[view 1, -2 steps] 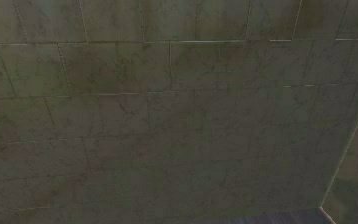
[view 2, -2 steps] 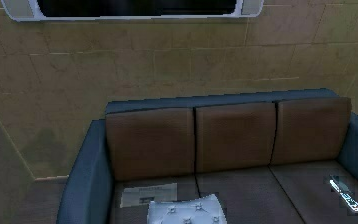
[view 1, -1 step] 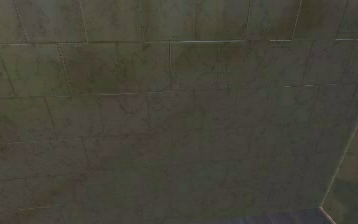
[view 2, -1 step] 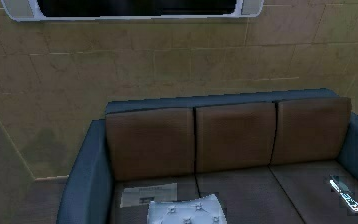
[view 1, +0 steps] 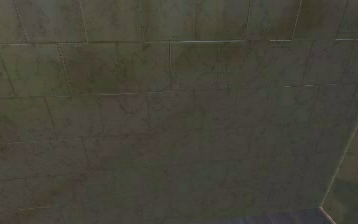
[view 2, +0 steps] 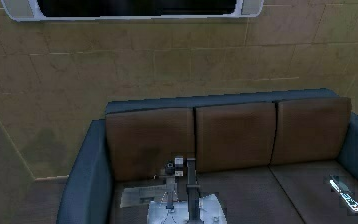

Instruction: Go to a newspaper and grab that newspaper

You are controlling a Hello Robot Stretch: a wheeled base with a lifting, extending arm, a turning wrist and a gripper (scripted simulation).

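The arm (view 2: 193,203) is a dark, square-sided bar, with a wider collar partway along its length. Just right of the jaws, at its far end, sit two small white squares (view 2: 178,161) with black marks. The gripper (view 2: 168,173) has a dark body and two thin fingers (view 2: 164,180).

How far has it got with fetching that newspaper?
Getting there looks done: the robot is beside the sofa, where a flat grey sheet, likely the newspaper, lies on the seat. In hand: the arm is stretched toward that seat, with the gripper near the sheet. Left: the grab itself; the sheet lies flat on the cushion, and I cannot tell whether the gripper holds anything.
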